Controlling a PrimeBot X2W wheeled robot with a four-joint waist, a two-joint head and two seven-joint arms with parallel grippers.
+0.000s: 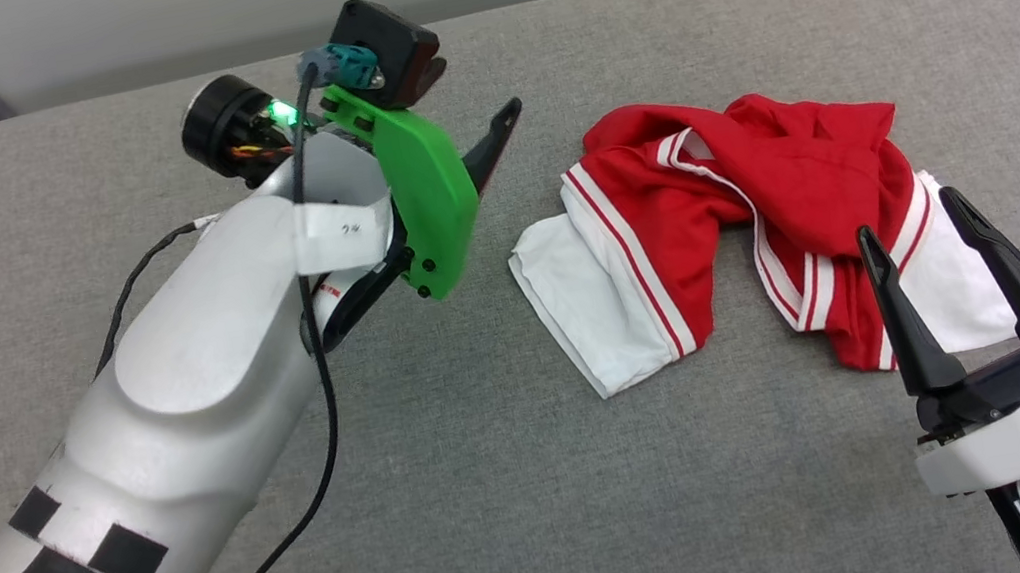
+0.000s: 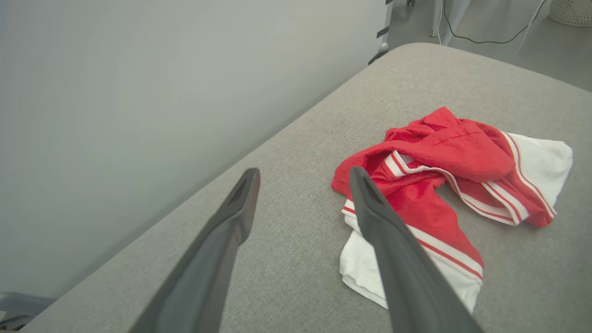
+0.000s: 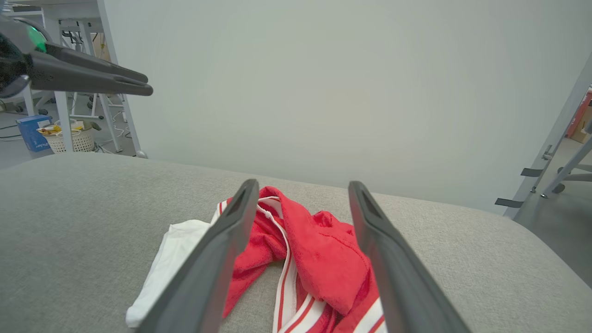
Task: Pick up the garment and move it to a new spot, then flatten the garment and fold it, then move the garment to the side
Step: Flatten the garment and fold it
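Observation:
The garment [image 1: 763, 218] is a red jersey with white sleeves and striped trim, lying crumpled on the grey padded table [image 1: 500, 490] right of centre. My left gripper [image 1: 497, 132] hangs raised in the air to the garment's left, apart from it. In the left wrist view its open jaws [image 2: 303, 173] hold nothing, and the garment [image 2: 444, 152] lies beyond the right finger. My right gripper [image 1: 910, 222] stands open at the garment's near right edge, over a white sleeve. In the right wrist view the garment [image 3: 319, 240] lies between and below the open fingers [image 3: 303, 185], which hold nothing.
A pale wall runs behind the table's far edge. A white basket [image 3: 64, 136] and table legs stand on the floor past the left end. My left gripper [image 3: 134, 83] crosses the right wrist view's upper left. A black cable [image 1: 320, 436] hangs along the left forearm.

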